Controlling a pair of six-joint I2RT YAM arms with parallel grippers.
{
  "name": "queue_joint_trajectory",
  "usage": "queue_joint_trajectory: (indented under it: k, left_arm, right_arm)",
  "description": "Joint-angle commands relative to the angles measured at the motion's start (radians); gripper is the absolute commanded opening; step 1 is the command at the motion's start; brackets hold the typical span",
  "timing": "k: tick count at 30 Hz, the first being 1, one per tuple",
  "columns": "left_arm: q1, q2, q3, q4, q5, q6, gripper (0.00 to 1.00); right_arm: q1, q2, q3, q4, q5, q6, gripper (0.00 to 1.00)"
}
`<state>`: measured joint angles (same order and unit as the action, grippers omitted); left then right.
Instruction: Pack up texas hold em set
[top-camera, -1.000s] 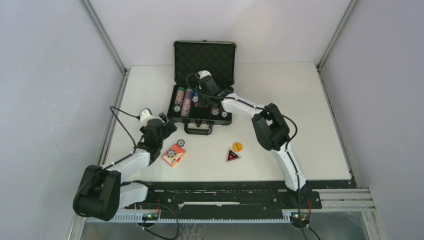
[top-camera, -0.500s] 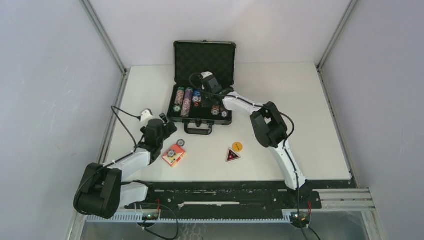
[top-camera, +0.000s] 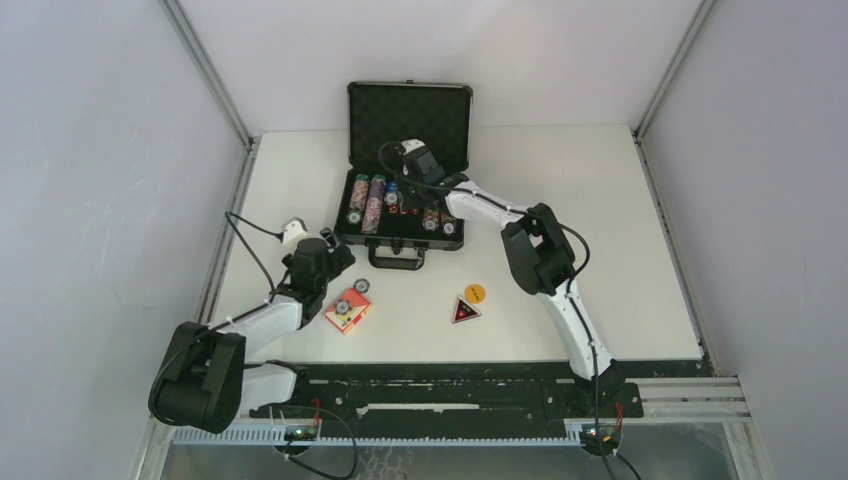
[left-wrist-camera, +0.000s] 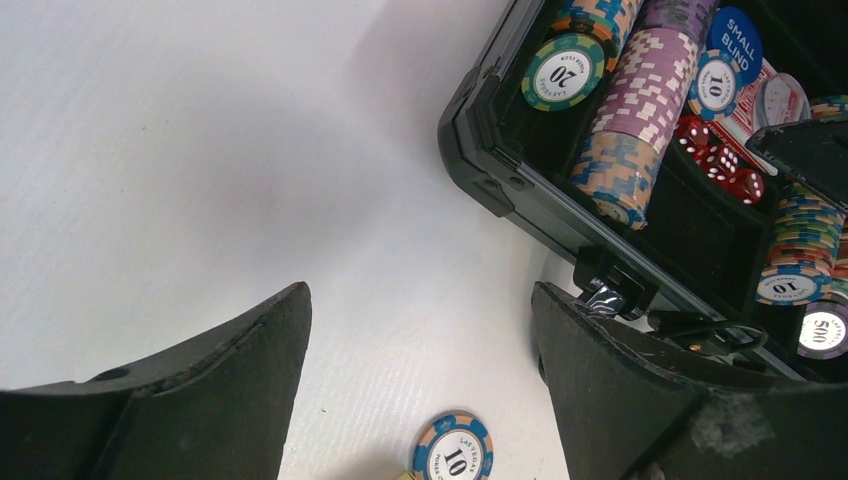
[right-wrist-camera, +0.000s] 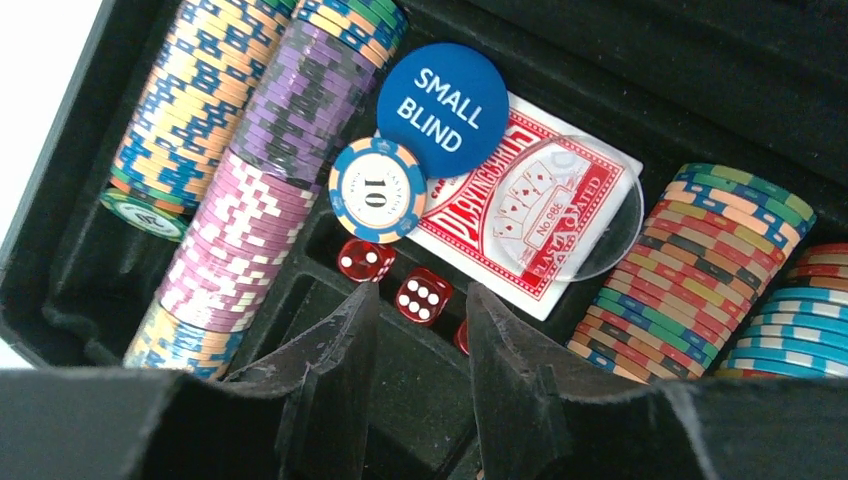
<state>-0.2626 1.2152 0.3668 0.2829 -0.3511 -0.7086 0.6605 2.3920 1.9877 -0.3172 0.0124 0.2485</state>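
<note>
The black briefcase (top-camera: 410, 118) stands open at the back of the table, its slots holding rows of multicoloured chips (right-wrist-camera: 250, 210). My right gripper (right-wrist-camera: 423, 288) hangs open inside it, over the middle slot. Just past its tips lie small red dice (right-wrist-camera: 363, 259), with nothing gripped. Beside the dice lie a red card box (right-wrist-camera: 530, 215), a blue "small blind" button (right-wrist-camera: 443, 108) and a "10" chip (right-wrist-camera: 378, 190). My left gripper (left-wrist-camera: 420, 295) is wide open and empty above the table, left of the case's front corner (left-wrist-camera: 480, 150). A loose "10" chip (left-wrist-camera: 452, 448) lies under it.
On the table in front of the case lie a second red card box (top-camera: 347, 310) with a chip on top, a yellow round button (top-camera: 475, 293) and a dark triangular marker (top-camera: 465, 311). The case handle (top-camera: 396, 262) sticks out toward me.
My right gripper's jaws have spread apart over the dice slot, and its wrist has shifted slightly. The left arm has barely moved.
</note>
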Motion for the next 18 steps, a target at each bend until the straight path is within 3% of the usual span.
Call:
queue_joint_trajectory:
  k: [1,18]
  left_arm:
    - [-0.006,0.009,0.023,0.036,0.01,-0.002,0.86]
    - [-0.005,-0.006,0.02,0.045,0.043,-0.016,0.85]
  right_arm:
    - [0.001,-0.09,-0.072,0.084,0.029,-0.005,0.46]
    - [0.011,-0.56,-0.684,0.282,0.209,-0.019,0.45]
